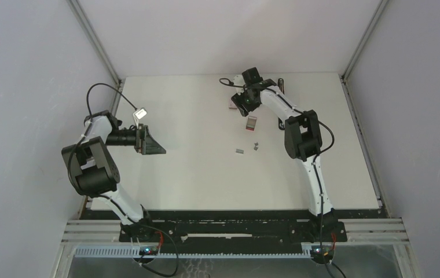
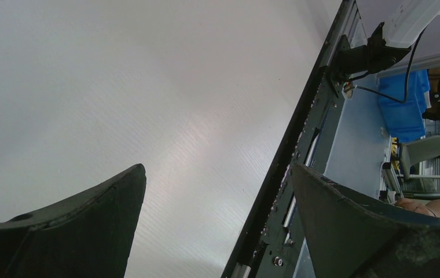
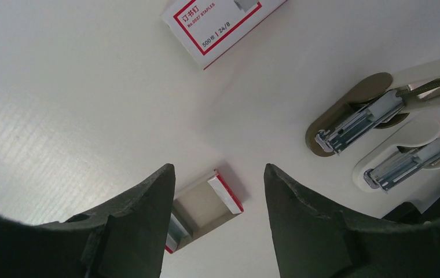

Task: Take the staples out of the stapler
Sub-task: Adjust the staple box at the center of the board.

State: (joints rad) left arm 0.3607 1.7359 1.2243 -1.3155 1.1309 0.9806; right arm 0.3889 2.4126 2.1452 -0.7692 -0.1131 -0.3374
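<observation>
In the right wrist view the stapler (image 3: pixel 345 124) lies at the right, showing a dark oval front end and a bare metal magazine. My right gripper (image 3: pixel 217 168) is open, hanging over a small open red-and-white box tray (image 3: pixel 209 202), with nothing between its fingers. From above, that gripper (image 1: pixel 245 104) is at the far middle of the table, and its arm hides the stapler. Two short grey strips of staples (image 1: pixel 239 150) (image 1: pixel 256 145) lie loose on the table nearer the arms. My left gripper (image 1: pixel 148 139) (image 2: pixel 217 168) stands wide open and empty over the left side.
A white-and-pink stapler (image 3: pixel 403 165) lies right beside the dark one. A labelled red-and-white staple box (image 3: pixel 217 23) (image 1: pixel 252 122) rests near the right gripper. The left wrist view shows the table's black near edge (image 2: pixel 287 156) and the rail below it.
</observation>
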